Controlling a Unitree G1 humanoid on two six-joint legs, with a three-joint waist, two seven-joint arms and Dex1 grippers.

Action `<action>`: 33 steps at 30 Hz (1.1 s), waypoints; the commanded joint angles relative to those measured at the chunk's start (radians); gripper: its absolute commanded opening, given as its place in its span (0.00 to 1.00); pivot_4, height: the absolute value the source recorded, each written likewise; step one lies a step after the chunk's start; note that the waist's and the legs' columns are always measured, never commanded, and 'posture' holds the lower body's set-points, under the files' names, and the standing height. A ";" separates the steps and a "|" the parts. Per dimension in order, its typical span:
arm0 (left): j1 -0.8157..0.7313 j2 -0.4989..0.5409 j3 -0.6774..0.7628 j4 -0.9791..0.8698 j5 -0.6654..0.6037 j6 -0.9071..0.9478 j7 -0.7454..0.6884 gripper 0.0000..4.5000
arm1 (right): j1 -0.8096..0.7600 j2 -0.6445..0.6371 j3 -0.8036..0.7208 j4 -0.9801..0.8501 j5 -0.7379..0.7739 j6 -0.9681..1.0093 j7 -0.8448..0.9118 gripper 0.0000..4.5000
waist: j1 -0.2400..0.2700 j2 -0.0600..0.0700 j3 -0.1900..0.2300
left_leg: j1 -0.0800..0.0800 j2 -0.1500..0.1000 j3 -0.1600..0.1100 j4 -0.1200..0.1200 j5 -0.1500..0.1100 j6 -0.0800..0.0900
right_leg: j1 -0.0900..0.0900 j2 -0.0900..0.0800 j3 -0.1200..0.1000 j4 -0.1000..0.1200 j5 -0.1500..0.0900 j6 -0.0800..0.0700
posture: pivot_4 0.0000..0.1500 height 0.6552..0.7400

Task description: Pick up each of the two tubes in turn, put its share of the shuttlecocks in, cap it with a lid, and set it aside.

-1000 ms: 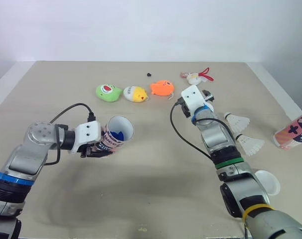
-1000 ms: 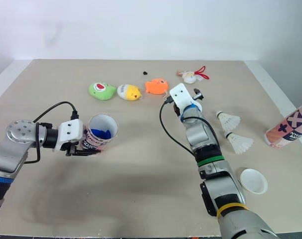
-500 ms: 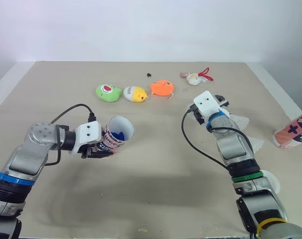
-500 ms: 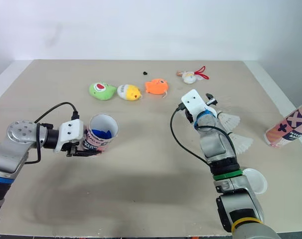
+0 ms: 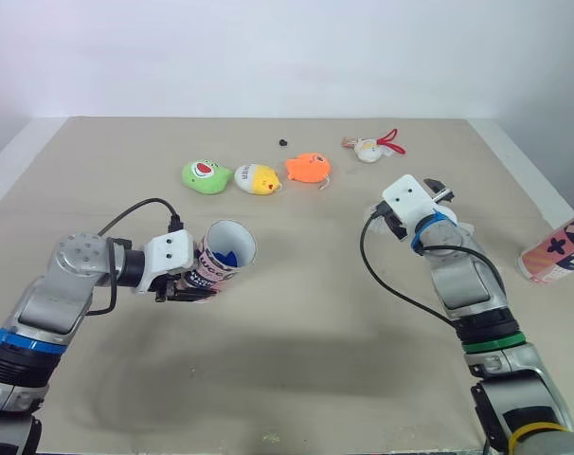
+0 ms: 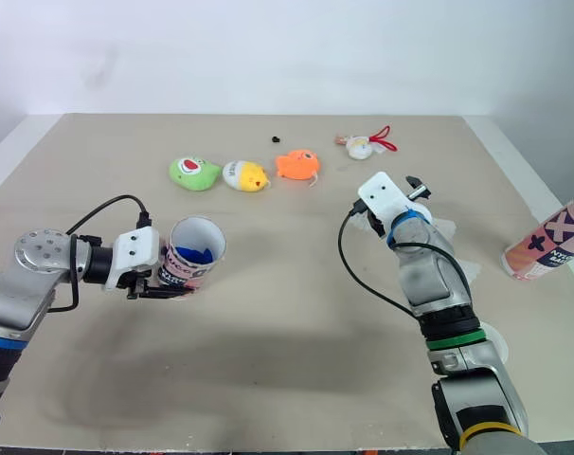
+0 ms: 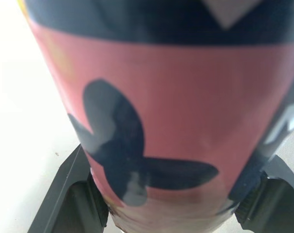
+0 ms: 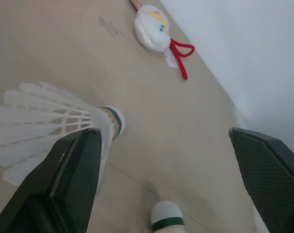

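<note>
My left gripper [image 5: 187, 286] is shut on a pink-and-navy tube [image 5: 222, 256], held tilted just above the table with its open mouth facing right. Something blue lies inside the tube. The tube's wall [image 7: 152, 111] sits between both left fingers [image 7: 72, 199]. My right gripper [image 5: 440, 194] hangs open over two white shuttlecocks at the right. One shuttlecock [image 8: 55, 128] lies beside a finger [image 8: 69, 184], its cork [image 8: 116, 121] towards the gap. A second cork [image 8: 164, 214] lies close by. The second tube [image 5: 557, 251] stands at the table's right edge.
A row of small soft toys lies at the back: green [image 5: 206, 176], yellow [image 5: 257, 178], orange [image 5: 308, 168], and a white one with a red ribbon [image 5: 370, 149]. A tiny black object [image 5: 283, 142] lies behind them.
My right arm has swung right from the table's middle and now hangs over the shuttlecocks. The left gripper and its tube have stayed put.
</note>
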 commanded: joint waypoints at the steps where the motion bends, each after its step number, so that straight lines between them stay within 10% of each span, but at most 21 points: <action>1: 0.018 -0.009 -0.041 -0.030 -0.028 0.007 -0.031 0.58 | -0.017 -0.032 -0.029 -0.036 -0.015 -0.029 0.010 1.00 | 0.000 0.000 0.000 | 0.000 0.000 0.000 0.000 0.000 0.000 | 0.000 0.000 0.000 0.000 0.000 0.000 | 1.00 1.00; 25: 0.024 -0.013 -0.047 -0.036 -0.045 0.012 -0.034 0.58 | 0.129 -0.055 -0.157 -0.493 0.190 0.347 0.249 1.00 | 0.003 0.000 0.000 | 0.000 0.000 -0.001 0.001 0.000 0.000 | 0.001 0.000 0.000 0.000 0.000 0.000 | 1.00 1.00; 33: 0.017 -0.018 -0.055 -0.037 -0.047 0.014 -0.033 0.58 | 0.154 0.169 -0.153 -0.686 0.363 0.572 0.253 1.00 | 0.004 0.000 -0.001 | 0.000 0.001 -0.002 0.001 0.000 0.000 | 0.001 0.002 -0.001 0.002 0.000 -0.001 | 1.00 1.00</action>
